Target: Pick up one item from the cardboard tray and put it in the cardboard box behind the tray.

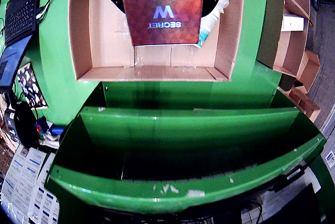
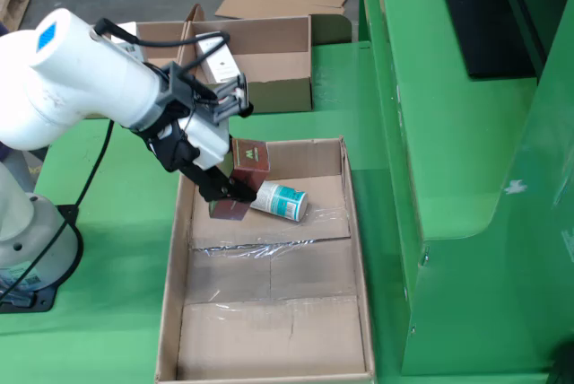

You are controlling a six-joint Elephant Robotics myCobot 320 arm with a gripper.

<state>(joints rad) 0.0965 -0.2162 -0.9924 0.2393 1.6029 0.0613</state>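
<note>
The gripper (image 2: 226, 188) hangs low over the far end of the tray (image 2: 178, 294), its jaws held wide apart around a reddish-brown packet (image 2: 250, 156). In the wrist view the same packet (image 1: 163, 12) fills the top of the frame, its printed "W SECRET" face toward the lens, with the tray (image 1: 84, 30) floor below it. Just beside the packet lies a white-and-teal tube (image 2: 281, 200), resting on the tray floor near the tray's far right side. The rest of the tray floor is bare cardboard with tape. The box (image 2: 269, 56) stands beyond the tray, toward the bench's far edge, well apart from the packet.

I judge the grasp made and the lift barely begun. Left to do: raise the packet clear of the tray wall, carry it toward the far edge, and release it into the box.
</note>
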